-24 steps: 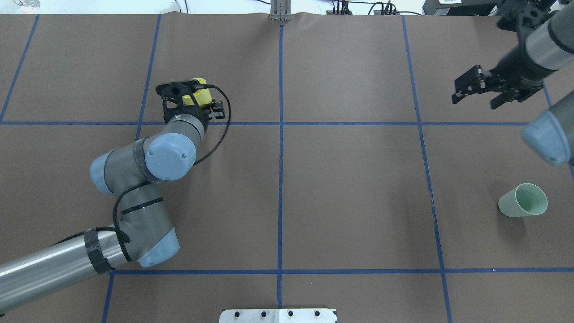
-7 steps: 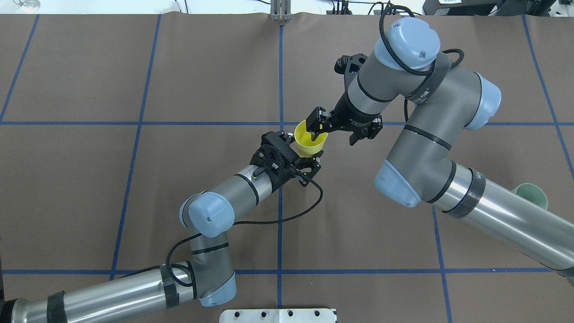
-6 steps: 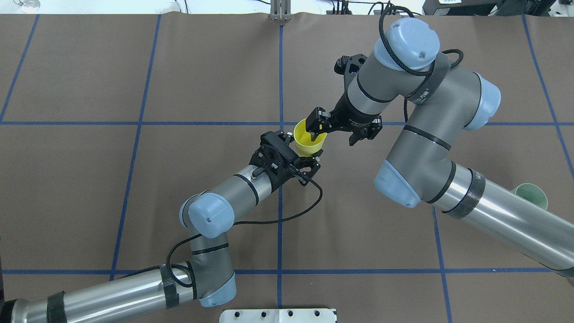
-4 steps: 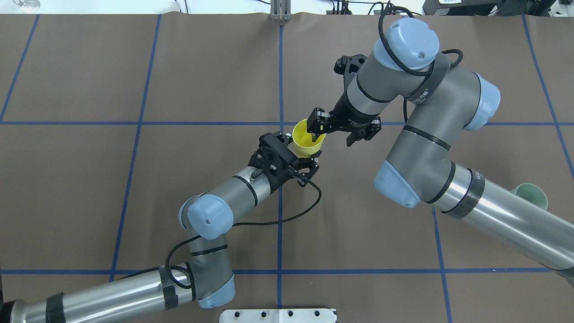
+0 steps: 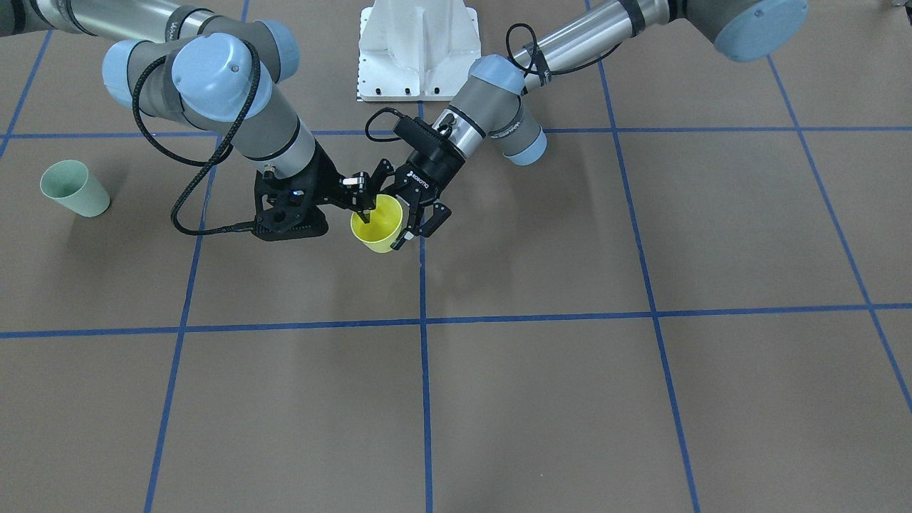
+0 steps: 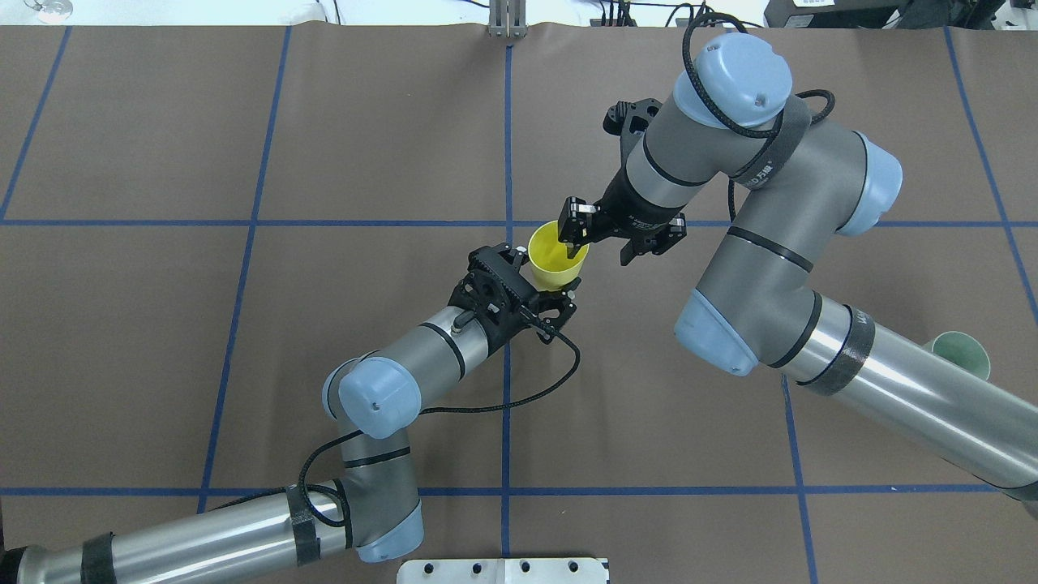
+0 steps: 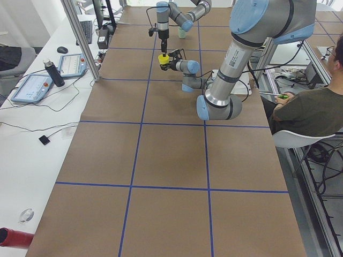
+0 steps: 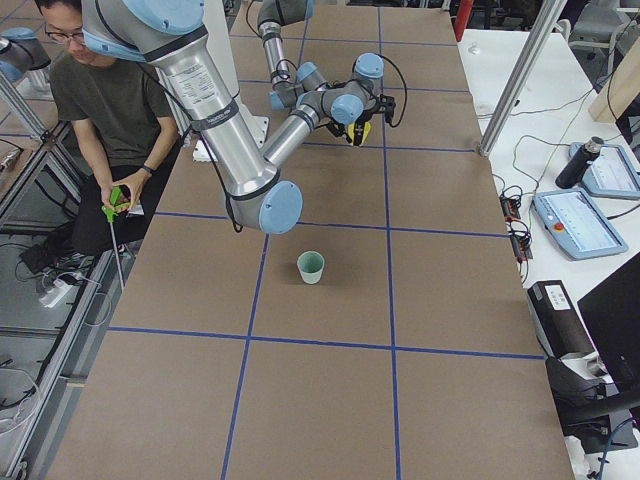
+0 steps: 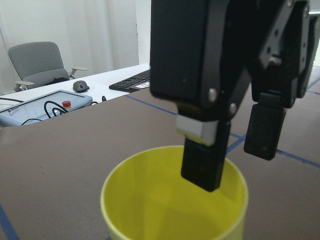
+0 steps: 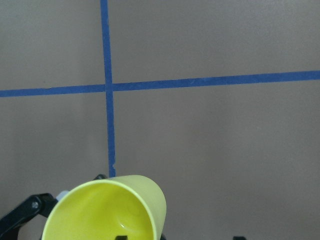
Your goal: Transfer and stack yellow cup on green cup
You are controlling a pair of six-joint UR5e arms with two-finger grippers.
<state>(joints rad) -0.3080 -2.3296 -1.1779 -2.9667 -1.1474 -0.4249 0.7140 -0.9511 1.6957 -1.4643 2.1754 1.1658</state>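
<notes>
The brown table (image 6: 162, 122) serves here as a meeting ground: both arms reach in to its centre line, which I read as a hand-over spot, since the green cup (image 5: 75, 189) stands upright well out on the right arm's side.

The right arm (image 6: 762, 235) comes down steeply from above. That lets the right gripper (image 6: 602, 243) straddle the rim, with one finger dipped inside the yellow cup (image 6: 555, 258) and the other outside its wall. From the left wrist camera the two fingers stand clearly apart, so they are spread and not yet pinching the wall.

The left arm (image 6: 405, 365) comes in low and flat. The left gripper (image 6: 547, 284) is clamped around the cup's lower body, mouth up and clear of the table. This leaves the rim free for the other arm to take.

Against 3.3 seconds ago, much has changed. Then the left arm held the yellow cup far out on its own side, the right gripper hung spread near the far corner, and the green cup was in plain overhead sight. Now the right forearm hides most of it from overhead. Over the last second the cup has only edged slightly, and the right finger sits deeper over the rim.
</notes>
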